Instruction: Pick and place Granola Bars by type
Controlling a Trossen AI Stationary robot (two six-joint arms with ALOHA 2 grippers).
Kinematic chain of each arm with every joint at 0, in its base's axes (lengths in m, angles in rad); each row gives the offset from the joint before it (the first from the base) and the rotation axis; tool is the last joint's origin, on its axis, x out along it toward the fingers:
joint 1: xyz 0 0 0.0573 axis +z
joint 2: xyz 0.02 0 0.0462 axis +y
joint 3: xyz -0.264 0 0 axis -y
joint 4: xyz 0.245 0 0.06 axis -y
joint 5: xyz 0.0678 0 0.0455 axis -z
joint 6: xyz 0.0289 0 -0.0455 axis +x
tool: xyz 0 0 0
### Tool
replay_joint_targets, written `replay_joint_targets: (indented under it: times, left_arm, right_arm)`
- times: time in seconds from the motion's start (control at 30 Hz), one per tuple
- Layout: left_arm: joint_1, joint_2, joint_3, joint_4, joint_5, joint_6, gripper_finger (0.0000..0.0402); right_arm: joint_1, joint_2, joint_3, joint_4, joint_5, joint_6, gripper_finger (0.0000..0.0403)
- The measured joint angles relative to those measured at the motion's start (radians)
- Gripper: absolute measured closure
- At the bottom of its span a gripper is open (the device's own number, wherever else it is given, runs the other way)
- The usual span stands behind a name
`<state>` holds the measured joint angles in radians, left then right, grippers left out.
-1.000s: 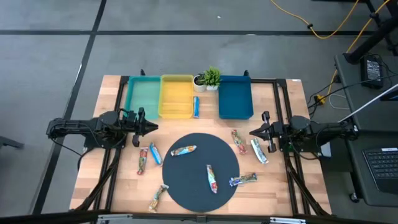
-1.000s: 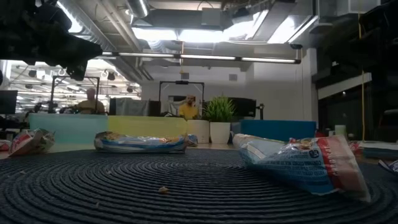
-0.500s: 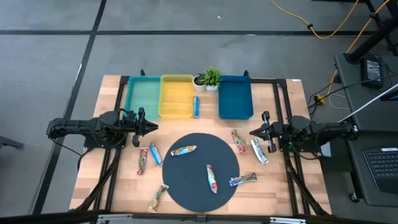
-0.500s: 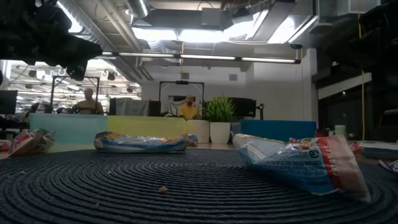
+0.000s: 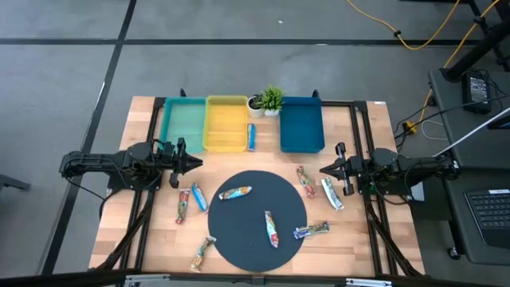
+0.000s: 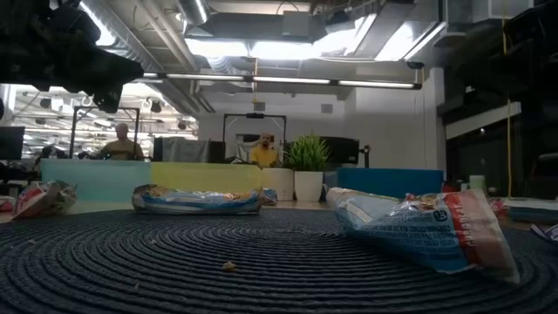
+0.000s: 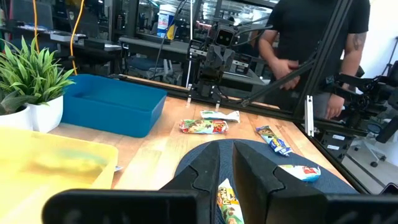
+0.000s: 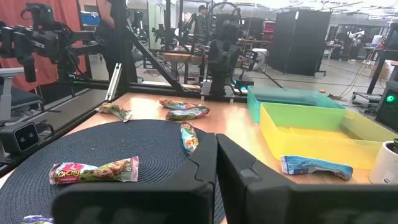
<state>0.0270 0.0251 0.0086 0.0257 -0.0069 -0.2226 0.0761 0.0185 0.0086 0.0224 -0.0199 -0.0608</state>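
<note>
Several granola bars lie flat on the table. Two rest on the round dark mat (image 5: 247,215): one (image 5: 235,192) near its far edge, one (image 5: 272,229) near its middle. A blue bar (image 5: 311,230) lies at the mat's right rim. Two bars (image 5: 304,180) (image 5: 331,193) lie to the right of the mat, three (image 5: 182,205) (image 5: 198,197) (image 5: 202,253) to its left. Another blue bar (image 5: 252,137) lies beside the yellow bin. My left gripper (image 5: 198,163) hovers at the table's left, shut but for a narrow slit (image 7: 227,146). My right gripper (image 5: 322,169) hovers at the right, shut (image 8: 216,138). Both point level toward the middle and hold nothing.
A green bin (image 5: 183,123), a yellow bin (image 5: 225,122) and a blue bin (image 5: 301,123) stand along the far edge, with a small potted plant (image 5: 271,100) between the yellow and the blue. A person (image 7: 311,37) stands beyond the table's right side.
</note>
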Motion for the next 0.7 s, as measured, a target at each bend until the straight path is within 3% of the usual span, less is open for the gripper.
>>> replay_joint_targets:
  times: [0.7]
  left_arm:
    - [0.0, 0.0, 0.0, 0.0, 0.0, 0.0, 0.0362]
  right_arm:
    - [0.0, 0.0, 0.0, 0.0, 0.0, 0.0, 0.039]
